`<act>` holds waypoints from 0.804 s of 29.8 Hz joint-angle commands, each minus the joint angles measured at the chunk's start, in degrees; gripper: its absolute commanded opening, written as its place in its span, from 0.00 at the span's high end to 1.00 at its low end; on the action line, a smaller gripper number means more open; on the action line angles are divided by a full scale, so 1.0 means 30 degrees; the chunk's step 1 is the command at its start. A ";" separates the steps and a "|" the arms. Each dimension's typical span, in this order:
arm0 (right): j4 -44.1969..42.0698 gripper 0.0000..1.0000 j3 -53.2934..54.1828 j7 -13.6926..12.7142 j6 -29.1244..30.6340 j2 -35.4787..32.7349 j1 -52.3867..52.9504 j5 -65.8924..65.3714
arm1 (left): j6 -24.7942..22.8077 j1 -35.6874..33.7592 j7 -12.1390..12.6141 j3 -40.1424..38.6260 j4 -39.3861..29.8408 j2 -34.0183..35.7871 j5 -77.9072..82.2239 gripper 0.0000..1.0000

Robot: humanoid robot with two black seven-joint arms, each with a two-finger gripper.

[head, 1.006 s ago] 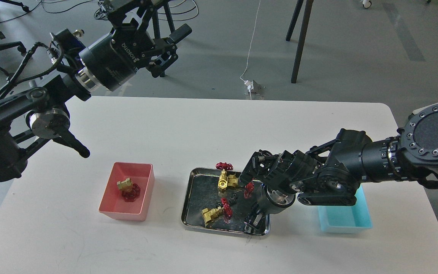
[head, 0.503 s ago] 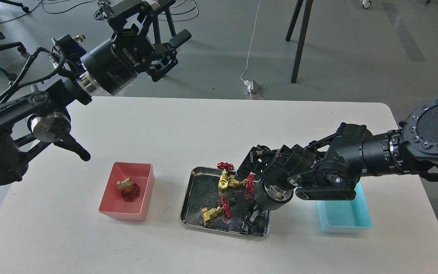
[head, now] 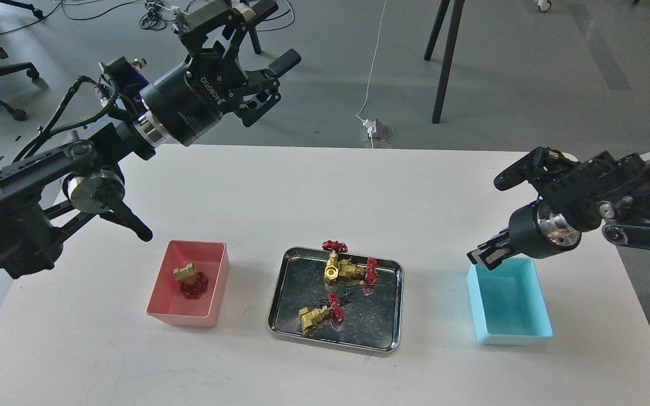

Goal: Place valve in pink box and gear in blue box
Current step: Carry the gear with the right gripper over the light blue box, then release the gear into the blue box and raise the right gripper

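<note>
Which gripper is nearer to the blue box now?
Right. The right gripper hangs just above the blue box at its far left corner; the left gripper is high beyond the table's far left side.

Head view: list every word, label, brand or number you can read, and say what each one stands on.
"ROBOTIQ": white letters on the black round body of the left tool, seen slantwise and upside down.
A second, smaller white word beside it on the same body: too small to read.
Nothing readable on the right tool, pink box, blue box or steel tray.
</note>
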 commanded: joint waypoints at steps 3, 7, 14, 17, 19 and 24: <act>0.0981 0.84 0.0246 -0.0065 0.0025 -0.1536 -0.1815 -0.0503 | 0.0010 0.0006 0.0001 0.0006 0.0248 -0.0753 0.0476 0.27; 0.0835 0.57 0.0654 -0.0065 -0.0210 -0.1624 -0.2314 -0.0358 | 0.0039 0.0006 0.0001 0.0065 0.0306 -0.0783 0.0506 0.27; 0.0542 0.00 0.2909 0.0023 -0.0122 -0.2412 -0.3485 0.0402 | 0.0010 0.0474 0.0001 0.0065 0.0511 -0.0461 0.0505 0.27; 0.0542 0.00 0.4341 -0.0006 -0.0122 -0.3612 -0.3662 0.1455 | 0.0039 0.0563 0.0001 0.0094 0.0570 -0.0461 0.0477 0.27; 0.0542 0.00 0.5746 0.0023 -0.0296 -0.4375 -0.3837 0.2508 | 0.0097 0.0592 0.0001 0.0036 0.0716 -0.0490 0.0476 0.26; 0.0016 0.00 1.1074 0.0081 -0.1555 -0.4730 -0.4394 1.1364 | 0.0069 0.0592 0.0001 -0.0723 0.1680 -0.0753 -0.0137 0.25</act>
